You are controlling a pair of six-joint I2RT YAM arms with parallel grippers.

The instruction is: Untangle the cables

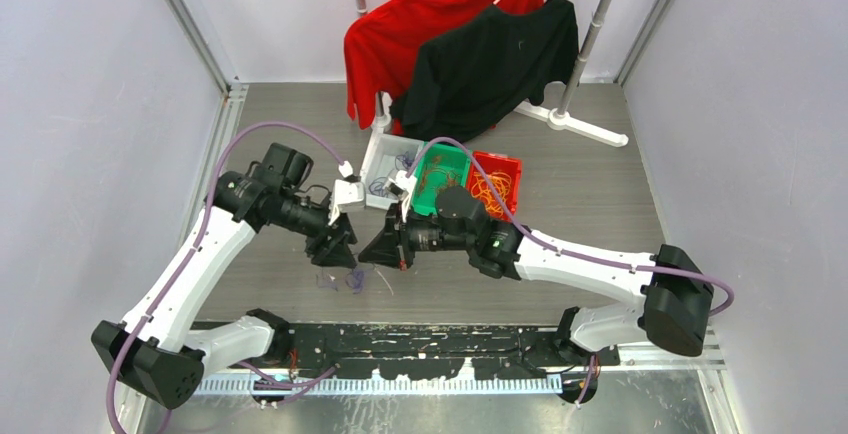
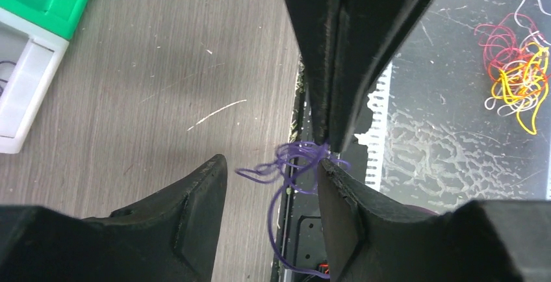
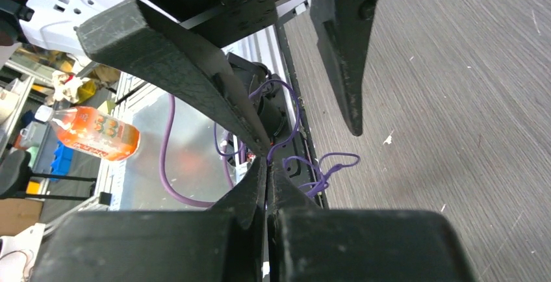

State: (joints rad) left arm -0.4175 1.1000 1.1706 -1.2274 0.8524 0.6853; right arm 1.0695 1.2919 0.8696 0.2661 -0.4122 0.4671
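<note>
Counter (image 1: 600, 194): grey wood-grain surface inside a white-walled cell. Both arms reach toward its front middle, their tips nearly meeting.
Left end effector (image 2: 269, 165): jaws stand well apart and grip nothing. Its two black fingers (image 2: 188, 223) flank the purple cable (image 2: 295, 162), whose loops sit close to the tip of one finger. Whether they touch cannot be told.
Right end effector (image 3: 266, 162): fully closed, its tips pinching the purple cable at one small spot. In the left wrist view it comes down from above as a narrow black wedge into the gap between the other arm's fingers.
Cable shape: thin, looped and knotted, hanging from the pinch, with one loose strand trailing down from the knot over the counter's near edge.
Purple strands (image 1: 352, 279): in the top view a few thin bits show on the counter just in front of the two tips. Whether they belong to the held cable cannot be told.
Mixed tangle (image 2: 516, 74): yellow, red and white wires bunched on the glossy strip past the counter's near edge, well apart from the pinch.
Bins: white bin (image 1: 368, 169), green bin (image 1: 450, 150) and red bin (image 1: 517, 179) stand side by side behind the arms. Orange wires (image 1: 488, 192) lie in the red one.
Back of cell: red shirt (image 1: 400, 34) and black shirt (image 1: 490, 64) hang on a rack (image 1: 590, 44).
</note>
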